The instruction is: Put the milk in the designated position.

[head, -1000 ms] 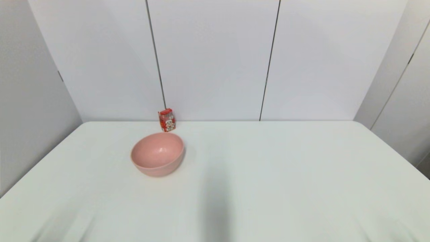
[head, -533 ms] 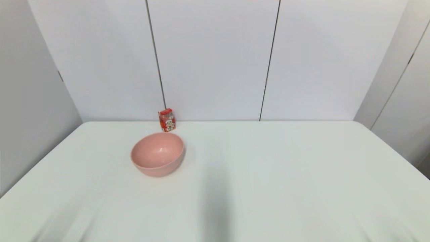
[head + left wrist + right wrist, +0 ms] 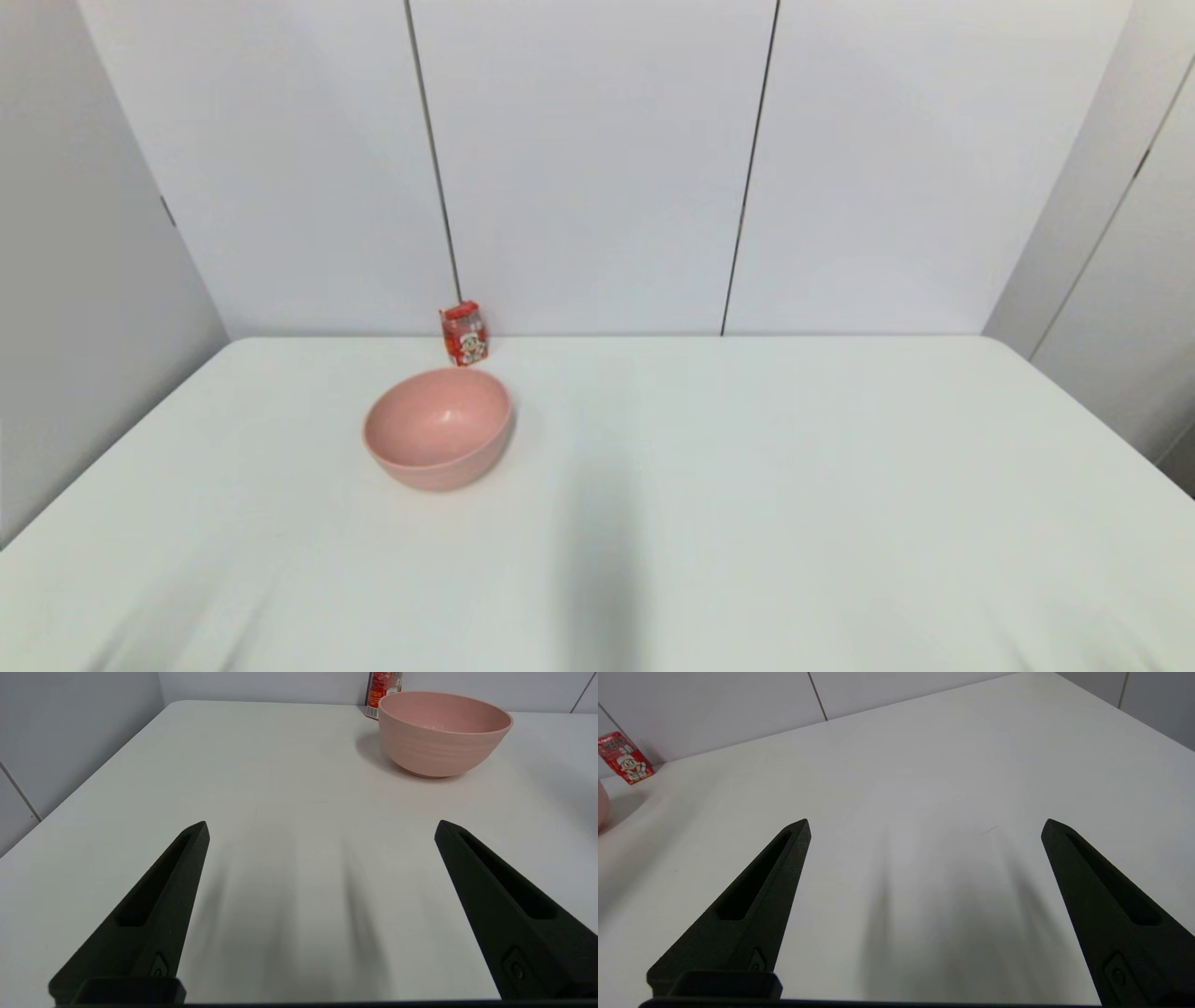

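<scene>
1. The milk [image 3: 463, 333], a small red carton with a cartoon face, stands upright at the far edge of the white table [image 3: 794, 485], against the grey wall panels [image 3: 597, 168]. In the head view it sits left of centre, in the middle band of the frame.
2. The pink bowl [image 3: 439, 427] rests just in front of the milk, nearer to me; whether the two touch, I cannot tell. In the left wrist view the milk [image 3: 383, 693] shows only partly, behind the bowl [image 3: 441, 735] rim.
3. My left gripper [image 3: 322, 830] hangs low over bare tabletop, well short of the bowl. Its fingers [image 3: 159, 905] are spread wide and grasp nothing.
4. My right gripper [image 3: 927, 826] also hangs low over bare tabletop, fingers [image 3: 1101, 896] released and wide apart, empty. The milk [image 3: 625, 763] appears at the upper left of its frame, well apart from the fingertips.
5. Neither arm appears in the head view; soft shadows fall across the lower part of that frame.
</scene>
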